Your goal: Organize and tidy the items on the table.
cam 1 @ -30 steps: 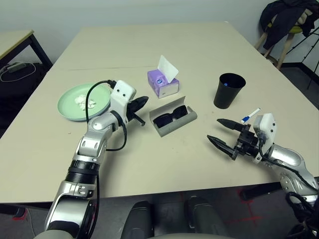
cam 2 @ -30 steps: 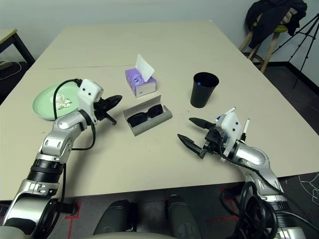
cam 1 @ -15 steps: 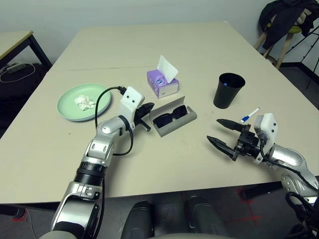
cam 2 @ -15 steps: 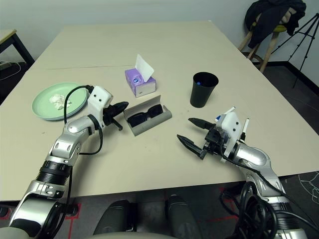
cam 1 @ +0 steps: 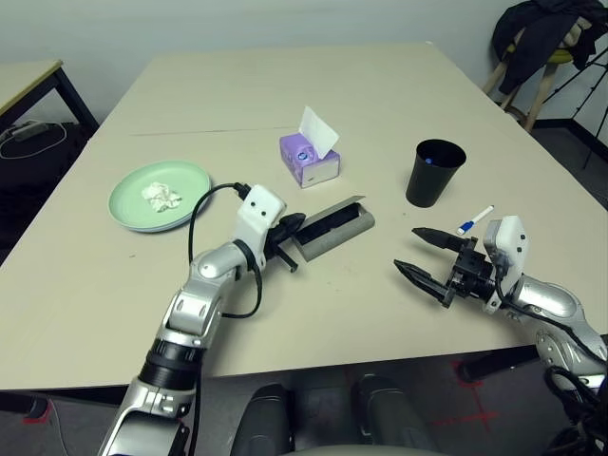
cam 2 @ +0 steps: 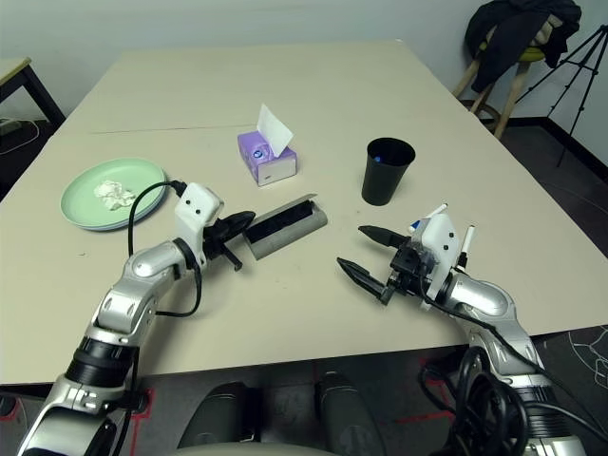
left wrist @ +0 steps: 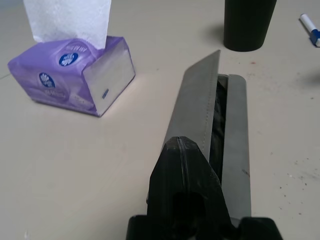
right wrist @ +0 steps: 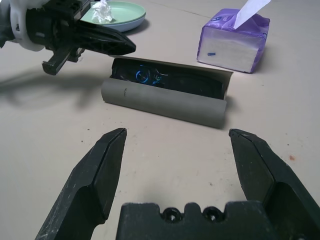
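Taking the grey glasses case near the middle of the bench as our landmark, we see the mint green plate well off to its left, with a white tissue wad lying on it. Next comes our left end effector, its two black fingers pressed together with nothing between them; its tip sits at the left end of the case, at the lid's edge, and we cannot tell whether it actually touches. The case itself lies flat on the bench with its lid tilted most of the way down over the trough, and in the right wrist view we can make out the black sunglasses through the narrow gap that remains. Just behind the case and slightly left stands the purple tissue box, a white sheet sticking up from its top. To the right of the case and a little behind it, the black cup stands upright, something blue showing inside. Further right, a white blue-tipped pen lies on the bench. Our right end effector hovers to the right of the case, well apart from it, fingers spread wide and empty, pointing toward it.
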{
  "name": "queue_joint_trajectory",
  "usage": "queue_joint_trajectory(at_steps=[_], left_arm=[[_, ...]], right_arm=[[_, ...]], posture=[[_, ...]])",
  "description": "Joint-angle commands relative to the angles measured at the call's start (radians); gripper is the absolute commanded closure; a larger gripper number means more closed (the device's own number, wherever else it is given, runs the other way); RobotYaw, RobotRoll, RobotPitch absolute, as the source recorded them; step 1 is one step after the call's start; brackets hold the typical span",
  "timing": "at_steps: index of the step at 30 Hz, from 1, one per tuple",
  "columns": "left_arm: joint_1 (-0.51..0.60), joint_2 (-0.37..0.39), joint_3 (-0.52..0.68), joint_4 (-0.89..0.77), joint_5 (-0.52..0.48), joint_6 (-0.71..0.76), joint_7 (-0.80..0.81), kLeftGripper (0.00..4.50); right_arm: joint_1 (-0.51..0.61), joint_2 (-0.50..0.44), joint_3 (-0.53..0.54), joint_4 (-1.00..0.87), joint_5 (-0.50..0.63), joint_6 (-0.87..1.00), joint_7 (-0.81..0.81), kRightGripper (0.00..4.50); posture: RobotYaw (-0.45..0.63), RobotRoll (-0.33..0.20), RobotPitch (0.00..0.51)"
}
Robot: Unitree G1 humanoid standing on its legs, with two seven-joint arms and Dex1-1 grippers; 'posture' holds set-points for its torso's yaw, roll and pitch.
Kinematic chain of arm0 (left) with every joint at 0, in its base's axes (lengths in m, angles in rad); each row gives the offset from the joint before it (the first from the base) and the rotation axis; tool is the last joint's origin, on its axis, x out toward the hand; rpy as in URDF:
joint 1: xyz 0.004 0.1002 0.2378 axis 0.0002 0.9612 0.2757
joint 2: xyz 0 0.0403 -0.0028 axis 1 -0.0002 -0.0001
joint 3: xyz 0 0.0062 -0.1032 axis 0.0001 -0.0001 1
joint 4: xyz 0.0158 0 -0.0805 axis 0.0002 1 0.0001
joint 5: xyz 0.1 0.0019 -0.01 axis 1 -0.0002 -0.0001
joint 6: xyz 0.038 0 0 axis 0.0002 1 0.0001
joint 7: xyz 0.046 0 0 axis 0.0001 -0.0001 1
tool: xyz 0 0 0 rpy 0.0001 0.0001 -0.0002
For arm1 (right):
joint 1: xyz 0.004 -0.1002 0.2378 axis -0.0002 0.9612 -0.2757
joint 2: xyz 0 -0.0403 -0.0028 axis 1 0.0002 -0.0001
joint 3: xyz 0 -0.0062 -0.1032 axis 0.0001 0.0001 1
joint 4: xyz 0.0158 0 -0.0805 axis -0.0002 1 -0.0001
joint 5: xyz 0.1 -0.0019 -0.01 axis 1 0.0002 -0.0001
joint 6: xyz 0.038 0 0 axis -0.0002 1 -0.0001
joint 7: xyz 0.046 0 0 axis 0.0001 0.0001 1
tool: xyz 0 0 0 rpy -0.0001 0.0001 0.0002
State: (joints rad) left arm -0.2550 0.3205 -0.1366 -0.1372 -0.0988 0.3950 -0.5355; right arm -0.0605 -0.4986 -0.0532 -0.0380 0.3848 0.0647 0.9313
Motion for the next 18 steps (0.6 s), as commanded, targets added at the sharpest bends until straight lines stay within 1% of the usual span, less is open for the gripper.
queue_joint_trajectory(at_steps=[1, 8, 14, 18], left_arm=[[0.034, -0.013, -0.021, -0.002, -0.001, 0.044, 0.014, 4.48], [0.032, -0.03, -0.019, 0.038, 0.005, 0.033, 0.037, 4.48], [-0.007, -0.035, -0.017, 0.06, 0.003, 0.025, 0.034, 4.48], [-0.011, -0.031, -0.02, 0.083, 0.006, 0.013, 0.028, 4.48]], right_arm=[[-0.006, -0.004, -0.002, 0.003, 0.007, 0.0, 0.006, 0.0], [-0.005, -0.01, -0.005, 0.0, 0.009, 0.005, 0.01, 0.0], [-0.004, -0.014, -0.009, -0.003, 0.01, 0.007, 0.013, 0.0], [-0.001, -0.012, -0.006, -0.008, 0.009, 0.006, 0.01, 0.0]], posture=[[-0.03, 0.0, 0.082], [-0.03, 0.0, 0.084], [-0.03, 0.0, 0.081], [-0.03, 0.0, 0.081]])
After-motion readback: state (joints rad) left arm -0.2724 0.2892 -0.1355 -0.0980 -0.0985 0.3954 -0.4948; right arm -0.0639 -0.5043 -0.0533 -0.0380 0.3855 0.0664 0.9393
